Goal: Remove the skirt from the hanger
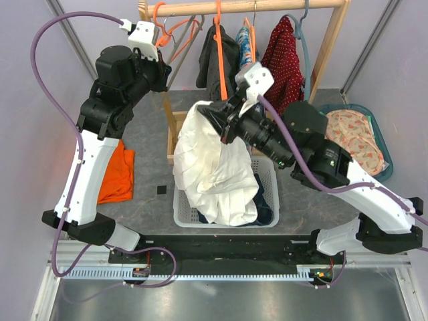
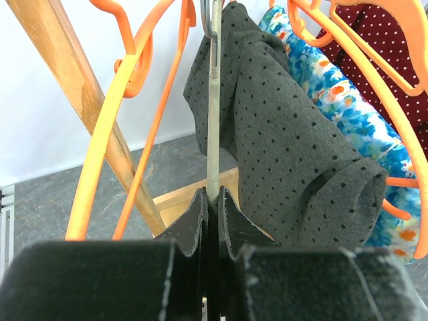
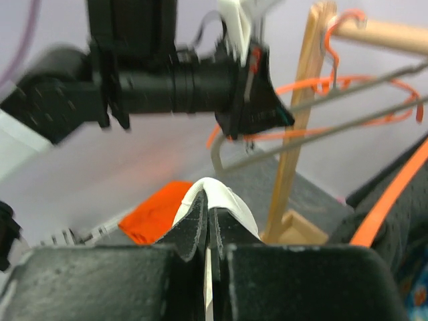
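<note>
**A:** Skirt, where?

**B:** White skirt (image 1: 210, 160), soft pleated cloth, bunched up, hangs mid top view. A white lattice plastic basket (image 1: 179, 215) sits at its 6 o'clock. R gripper (image 3: 208, 217) is pinched tight on a fold of it.

**A:** L gripper?

**B:** L gripper (image 2: 212, 200) is clamped on the thin grey wire hanger (image 2: 214, 114), at 11 o'clock from the skirt, under the round wood rail (image 1: 267, 6). Hanger and skirt are apart.

**A:** Anything hidden?

**B:** Skirt covers most of the basket's inside; only a dark blue bit shows.

**A:** Around?

**B:** Orange plastic hangers (image 2: 107, 134). Grey dotted garment (image 2: 294, 154) just beside the wire at 3 o'clock. Orange cloth (image 1: 117, 177) on the table at 9 o'clock.
</note>
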